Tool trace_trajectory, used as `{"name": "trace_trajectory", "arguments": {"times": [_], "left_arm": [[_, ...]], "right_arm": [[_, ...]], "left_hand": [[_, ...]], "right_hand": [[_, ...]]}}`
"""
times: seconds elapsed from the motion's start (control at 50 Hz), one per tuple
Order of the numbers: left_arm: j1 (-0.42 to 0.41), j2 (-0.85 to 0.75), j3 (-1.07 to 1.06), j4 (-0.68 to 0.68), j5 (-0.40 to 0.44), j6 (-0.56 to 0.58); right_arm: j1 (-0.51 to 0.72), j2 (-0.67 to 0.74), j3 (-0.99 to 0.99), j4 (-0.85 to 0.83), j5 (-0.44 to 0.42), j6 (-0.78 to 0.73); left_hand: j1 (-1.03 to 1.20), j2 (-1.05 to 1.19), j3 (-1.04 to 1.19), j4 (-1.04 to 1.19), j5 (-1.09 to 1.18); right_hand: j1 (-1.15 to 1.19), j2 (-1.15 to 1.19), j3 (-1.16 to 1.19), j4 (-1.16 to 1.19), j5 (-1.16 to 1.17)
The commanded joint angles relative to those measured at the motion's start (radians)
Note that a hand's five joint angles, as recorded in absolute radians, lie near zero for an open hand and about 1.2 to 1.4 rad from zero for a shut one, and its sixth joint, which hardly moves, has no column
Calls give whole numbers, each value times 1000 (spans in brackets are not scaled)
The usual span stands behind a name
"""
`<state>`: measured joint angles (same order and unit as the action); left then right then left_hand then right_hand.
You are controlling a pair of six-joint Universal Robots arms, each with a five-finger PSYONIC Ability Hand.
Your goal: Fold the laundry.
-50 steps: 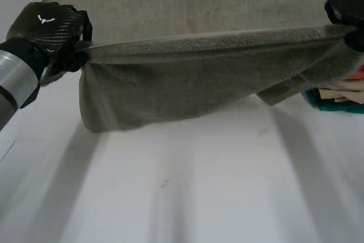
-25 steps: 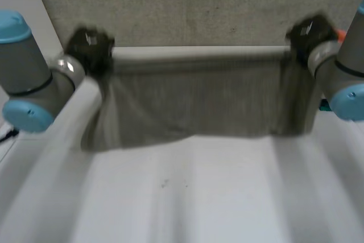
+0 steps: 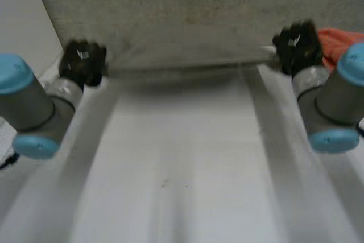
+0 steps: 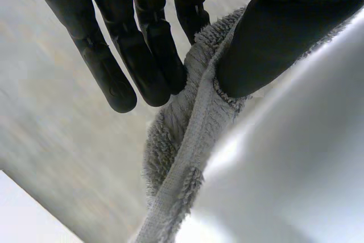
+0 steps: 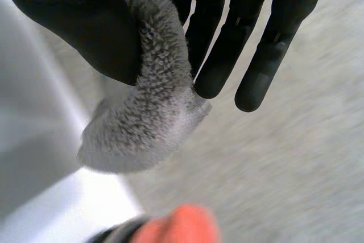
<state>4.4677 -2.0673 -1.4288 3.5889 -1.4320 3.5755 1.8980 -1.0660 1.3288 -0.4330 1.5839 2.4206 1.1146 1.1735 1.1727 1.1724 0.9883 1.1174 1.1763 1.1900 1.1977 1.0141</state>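
A grey towel (image 3: 187,27) swings in the air over the far part of the white table (image 3: 182,157). My left hand (image 3: 83,61) pinches the towel's (image 4: 187,140) near left corner between thumb and fingers (image 4: 142,61). On the other side my right hand (image 3: 297,46) pinches the towel's (image 5: 148,118) near right corner against its thumb in the same way. Both hands are far out over the table, and the towel's near edge (image 3: 187,64) runs stretched between them.
An orange cloth (image 3: 338,41) lies at the far right, just beyond my right hand, and shows as an orange patch (image 5: 182,226) in the right wrist view. Both arms reach forward along the table's sides.
Both hands have carried the towel's held edge away from me, from hanging above the near table to farther out and lower, still in the air. The hanging fold is gone.
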Motion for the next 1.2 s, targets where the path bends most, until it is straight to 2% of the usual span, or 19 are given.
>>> {"name": "trace_trajectory", "arguments": {"times": [0.02, 0.1, 0.12, 0.18, 0.36, 0.42, 0.5, 0.58, 0.64, 0.78, 0.86, 0.96, 1.2], "left_arm": [[5, -120, -110, -9, 1, 17], [13, -117, -156, -22, 7, 32], [27, -105, -172, -28, 10, 32], [47, -65, -199, -41, 24, 31], [177, 96, -311, -151, 276, 26], [223, 110, -329, -208, 333, 34], [263, 113, -340, -246, 363, 34], [283, 105, -343, -259, 373, 37], [285, 102, -349, -262, 372, 37], [286, 102, -384, -266, 377, 40], [281, 90, -386, -268, 387, 81], [271, 53, -375, -266, 400, 141], [219, -48, -286, -266, 387, 146]], "right_arm": [[-3, 86, 108, 59, 2, 5], [-16, 84, 148, 92, 1, 5], [-16, 81, 159, 102, 1, 5], [-14, 78, 173, 109, 1, 6], [-46, 58, 219, 117, -4, 41], [-54, 55, 219, 117, -19, 67], [-57, 54, 219, 119, -35, 80], [-57, 54, 221, 119, -35, 81], [-57, 54, 222, 119, -35, 81], [-57, 54, 222, 119, -36, 80], [-59, 54, 221, 119, -36, 80], [-57, 54, 222, 119, -36, 80], [-59, 55, 222, 131, -38, 78]], "left_hand": [[141, 82, 83, 83, 93], [-40, -99, -98, -98, -88], [-221, -280, -279, -279, -269], [-475, -534, -533, -533, -523], [-469, -528, -528, -527, -518], [-455, -514, -513, -513, -503], [-388, -447, -446, -446, -436], [-232, -291, -290, -290, -280], [-214, -273, -272, -272, -262], [-270, -329, -328, -328, -318], [-355, -414, -413, -413, -403], [-355, -414, -413, -413, -403], [-358, -417, -416, -416, -406]], "right_hand": [[279, 220, 206, 199, 208], [279, 220, 206, 199, 208], [279, 220, 206, 199, 208], [279, 220, 206, 199, 208], [279, 220, 206, 199, 208], [279, 220, 206, 199, 208], [279, 220, 206, 199, 208], [279, 220, 206, 199, 208], [279, 220, 206, 199, 208], [279, 220, 206, 199, 208], [279, 220, 206, 199, 208], [279, 220, 206, 199, 208], [279, 220, 206, 199, 208]]}}
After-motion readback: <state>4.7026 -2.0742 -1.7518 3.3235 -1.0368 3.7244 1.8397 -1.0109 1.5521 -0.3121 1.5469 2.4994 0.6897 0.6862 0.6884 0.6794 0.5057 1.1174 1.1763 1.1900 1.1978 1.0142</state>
